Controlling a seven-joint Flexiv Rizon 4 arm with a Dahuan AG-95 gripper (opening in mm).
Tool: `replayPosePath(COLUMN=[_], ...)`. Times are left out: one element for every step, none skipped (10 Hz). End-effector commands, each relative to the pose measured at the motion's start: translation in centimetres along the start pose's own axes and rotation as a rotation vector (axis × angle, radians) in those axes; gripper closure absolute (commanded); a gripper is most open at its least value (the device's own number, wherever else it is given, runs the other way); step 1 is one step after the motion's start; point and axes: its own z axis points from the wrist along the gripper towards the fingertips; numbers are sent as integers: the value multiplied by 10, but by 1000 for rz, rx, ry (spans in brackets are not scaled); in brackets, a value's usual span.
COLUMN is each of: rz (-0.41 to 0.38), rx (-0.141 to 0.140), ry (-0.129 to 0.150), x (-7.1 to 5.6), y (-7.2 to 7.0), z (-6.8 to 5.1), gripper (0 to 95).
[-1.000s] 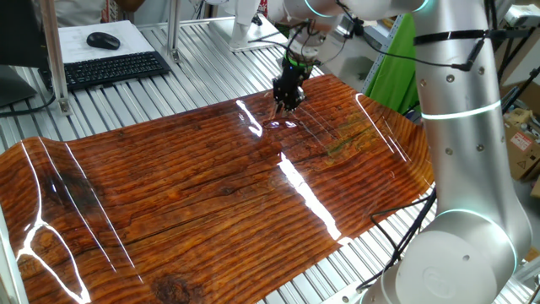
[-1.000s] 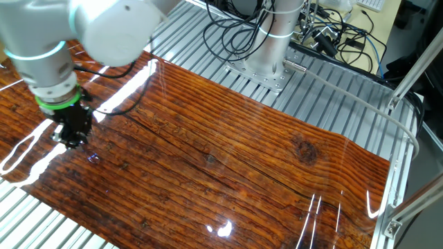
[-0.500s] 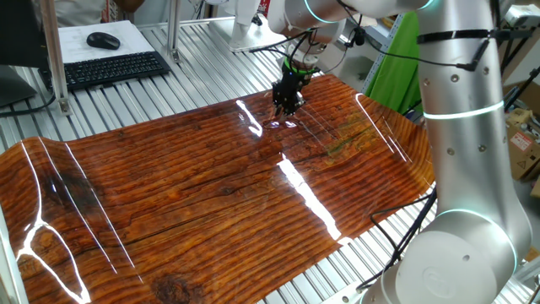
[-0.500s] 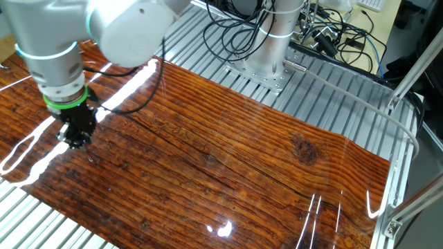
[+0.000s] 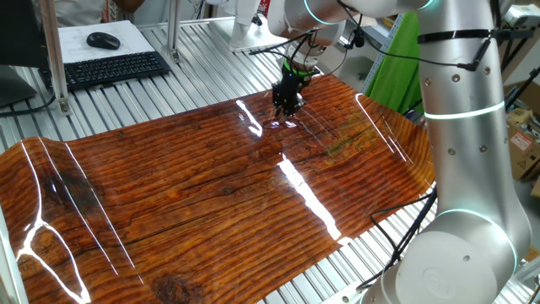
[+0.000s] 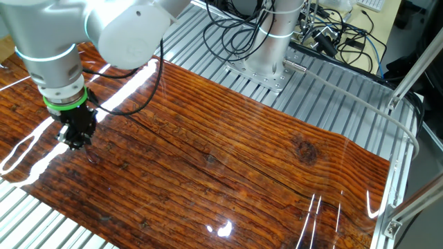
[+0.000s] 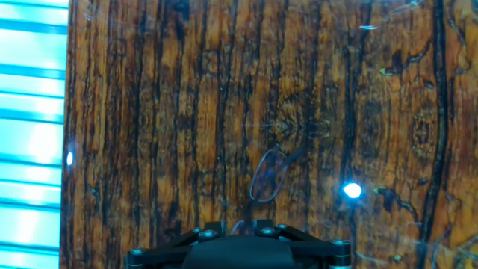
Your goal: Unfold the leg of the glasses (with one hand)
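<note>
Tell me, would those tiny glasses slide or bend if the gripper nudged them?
Probably both. The glasses look like thin wire around clear lenses, so likely very light and easily bent. The wood mat is glossy with glare, so they would likely skid rather than stay put. The gripper should push gently.

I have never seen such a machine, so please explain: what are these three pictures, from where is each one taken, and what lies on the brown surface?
It is one robot arm with a small black two-finger gripper at its end. Two pictures come from fixed cameras on different sides of the table; the third comes from a camera on the hand, looking down past the fingers. The brown surface is a glossy wood-patterned sheet on the table. On it lie the glasses, very thin and nearly see-through, just under the gripper. Whether the gripper already holds part of them, I cannot tell. Behind the table are a keyboard and a mouse. The white streaks are only glare.
</note>
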Motion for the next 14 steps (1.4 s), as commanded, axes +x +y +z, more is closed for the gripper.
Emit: replayPosePath(rz=[4,2,4,4,4,6,6,7,5,4,3,4,7,8], rx=[4,3,-2,-5,-6,-6,-10,-12,-15,-15,-15,-14,-13,-12], ry=[3,3,5,4,4,5,5,5,2,1,1,1,0,0], x=[-1,-1,-1,-1,-1,0,0,0,1,1,1,1,1,1], y=[1,1,1,1,0,0,-1,-1,-2,-3,-3,-3,-3,-3], z=[1,1,1,2,3,3,5,5,7,8,9,8,8,8], gripper=[760,760,760,760,760,760,760,760,760,760,950,950,950,950])
